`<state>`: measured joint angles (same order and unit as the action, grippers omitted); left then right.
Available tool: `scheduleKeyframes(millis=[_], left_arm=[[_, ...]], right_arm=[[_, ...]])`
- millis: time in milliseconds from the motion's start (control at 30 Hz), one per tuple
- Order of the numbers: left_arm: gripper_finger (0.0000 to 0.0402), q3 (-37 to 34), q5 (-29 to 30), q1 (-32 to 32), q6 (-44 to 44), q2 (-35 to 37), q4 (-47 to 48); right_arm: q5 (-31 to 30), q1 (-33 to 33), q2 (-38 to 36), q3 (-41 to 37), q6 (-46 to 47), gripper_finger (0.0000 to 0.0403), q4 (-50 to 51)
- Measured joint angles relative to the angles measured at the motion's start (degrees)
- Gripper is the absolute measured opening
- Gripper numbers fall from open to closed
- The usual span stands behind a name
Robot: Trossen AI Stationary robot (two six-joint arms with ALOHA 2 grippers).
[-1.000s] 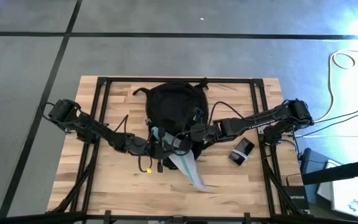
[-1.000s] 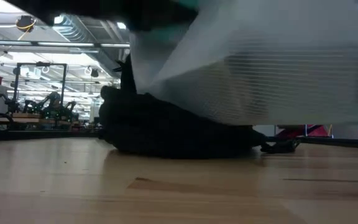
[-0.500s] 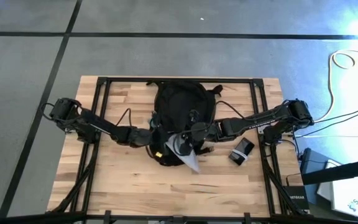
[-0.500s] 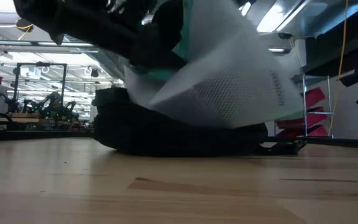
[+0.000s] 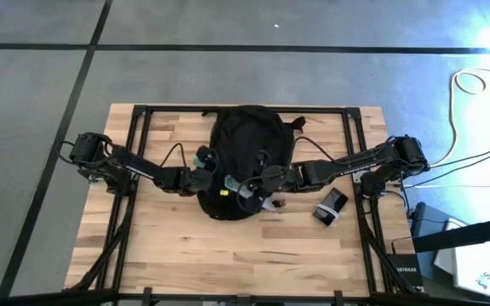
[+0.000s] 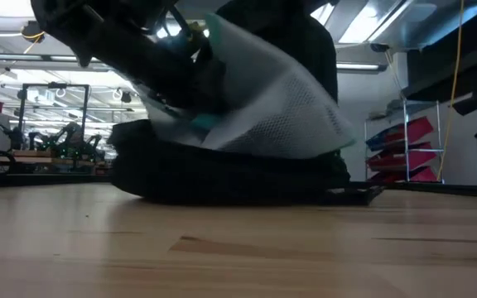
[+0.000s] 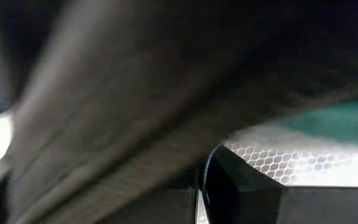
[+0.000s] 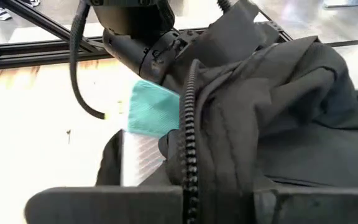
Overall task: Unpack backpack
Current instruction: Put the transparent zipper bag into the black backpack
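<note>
From above I see the black backpack [image 5: 243, 153] lying at the middle of the wooden table [image 5: 160, 246], toward its far edge. My left gripper [image 5: 213, 178] pinches the teal-edged mesh pouch [image 6: 263, 108] at the bag's near opening. My right gripper [image 5: 258, 183] is clamped on the backpack's fabric just beside it; a small dark device [image 5: 331, 205] lies near the right arm.

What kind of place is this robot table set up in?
Probably a robotics lab or workshop: another framed robot station stands in the background, with ceiling strip lights, red wall bins, and cables on the grey floor.
</note>
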<state>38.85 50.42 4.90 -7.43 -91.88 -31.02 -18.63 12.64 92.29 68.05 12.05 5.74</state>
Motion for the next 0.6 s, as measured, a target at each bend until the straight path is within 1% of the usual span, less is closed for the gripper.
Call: scheduleKeyframes(millis=[100,200,300,500,600], left_arm=[[0.0000,0.02,2.38,-0.68,-5.55,0.00,1.16],[0.0000,0.04,2.20,-2.06,-11.28,-0.05,2.74],[0.0000,0.04,2.10,-3.29,-15.22,-1.01,2.66],[0.0000,0.01,2.56,-3.62,-27.23,-4.49,-3.34],[0.0000,0.21,2.58,-3.49,-29.05,-6.94,-9.22]], right_arm=[[0.96,0.00,0.00,0.00,-0.06,0.0003,-0.77],[2.52,-0.02,0.00,0.00,-0.29,0.0003,-2.49],[3.67,-0.02,0.00,0.00,-0.30,0.0003,-3.31],[5.17,-0.02,0.00,0.00,2.70,0.0003,-4.54],[6.76,0.00,0.00,0.00,3.17,0.0003,-5.60]])
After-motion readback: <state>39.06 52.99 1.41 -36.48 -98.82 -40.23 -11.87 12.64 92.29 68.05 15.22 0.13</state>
